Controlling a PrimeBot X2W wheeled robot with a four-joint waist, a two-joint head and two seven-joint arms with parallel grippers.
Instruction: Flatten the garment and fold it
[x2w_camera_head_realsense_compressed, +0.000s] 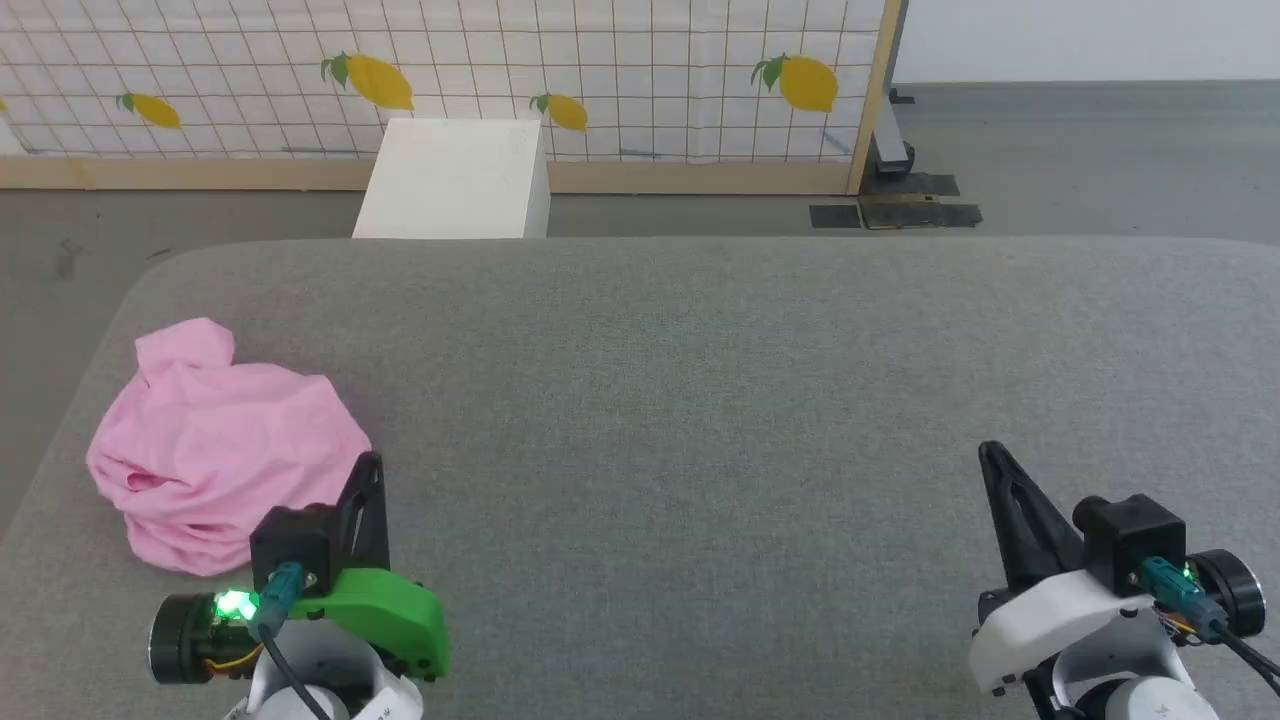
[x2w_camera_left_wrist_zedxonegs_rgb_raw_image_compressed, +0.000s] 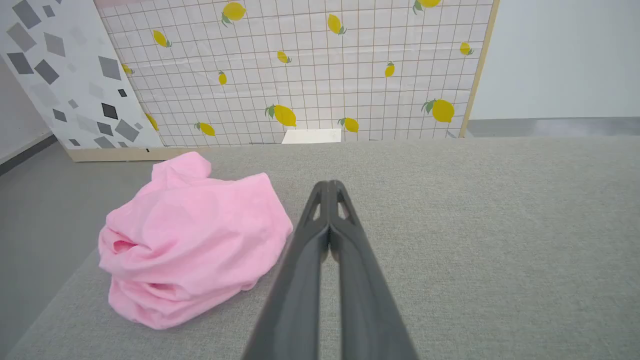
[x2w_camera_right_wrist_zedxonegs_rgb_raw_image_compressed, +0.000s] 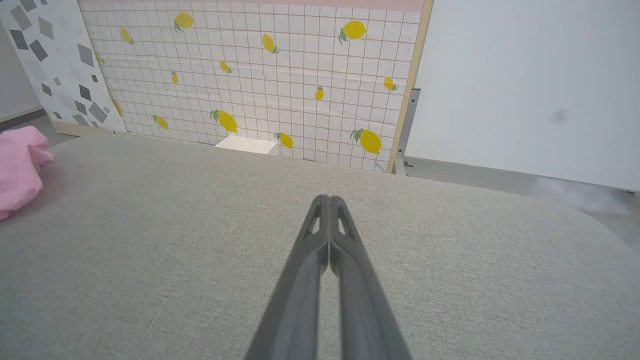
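- My desk (x2w_camera_head_realsense_compressed: 700, 400), covered in grey cloth, takes up the lower two thirds of the head view. Its far edge runs straight across about a third of the way down the frame, and its far left corner curves round and down the left side. From the centre to the right edge of the frame its top is open room.
- A lemon-print grid screen (x2w_camera_head_realsense_compressed: 600, 60) stands along the top of the frame, with grey floor (x2w_camera_head_realsense_compressed: 1100, 150) between it and the desk.
- The right wrist view adds a plain pale wall (x2w_camera_right_wrist_zedxonegs_rgb_raw_image_compressed: 525, 75) at its upper right and the desk's rounded far right corner at its right edge.
- The left wrist view adds a white panel with grey shapes (x2w_camera_left_wrist_zedxonegs_rgb_raw_image_compressed: 60, 75) leaning at its upper left, beside the screen.
- The garment (x2w_camera_head_realsense_compressed: 220, 440) lies in a crumpled pink heap at the left of the head view. It is on the desk, close to the left edge, with a small peak at its far end.
- A white box (x2w_camera_head_realsense_compressed: 455, 180) sits on the floor against the screen, upper centre-left, its foot hidden behind the desk's far edge.
- My left tool (x2w_camera_head_realsense_compressed: 372, 465), at the lower left, is clenched on nothing, fingers pressed together. Its tip is just beside the garment's right edge; I cannot tell whether they touch.
- My right tool (x2w_camera_head_realsense_compressed: 990, 455), at the lower right, is clenched and empty too, well apart from the garment, with bare desk all round it.
- Black tape patches (x2w_camera_head_realsense_compressed: 895, 213) lie on the floor at the upper right of the head view.
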